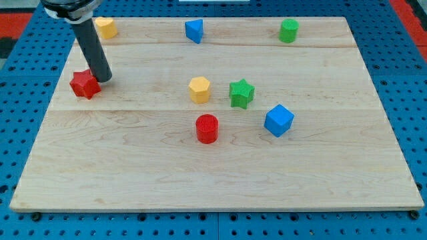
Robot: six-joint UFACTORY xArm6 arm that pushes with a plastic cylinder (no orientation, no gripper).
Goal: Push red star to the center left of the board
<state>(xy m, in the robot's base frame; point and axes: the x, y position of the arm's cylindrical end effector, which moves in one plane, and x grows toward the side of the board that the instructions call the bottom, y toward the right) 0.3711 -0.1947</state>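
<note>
One red star (84,84) sits at the table's (200,180) left edge, touching my tip (105,79) on its right; no claw present, just a rod.

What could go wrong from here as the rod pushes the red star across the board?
1. The red star already sits near the board's left edge; a further leftward push may slide it off.
2. My tip touches the star's upper right corner, so an off-centre push could spin it aside.
3. The yellow block is just right of the rod; swinging back may knock it.
</note>
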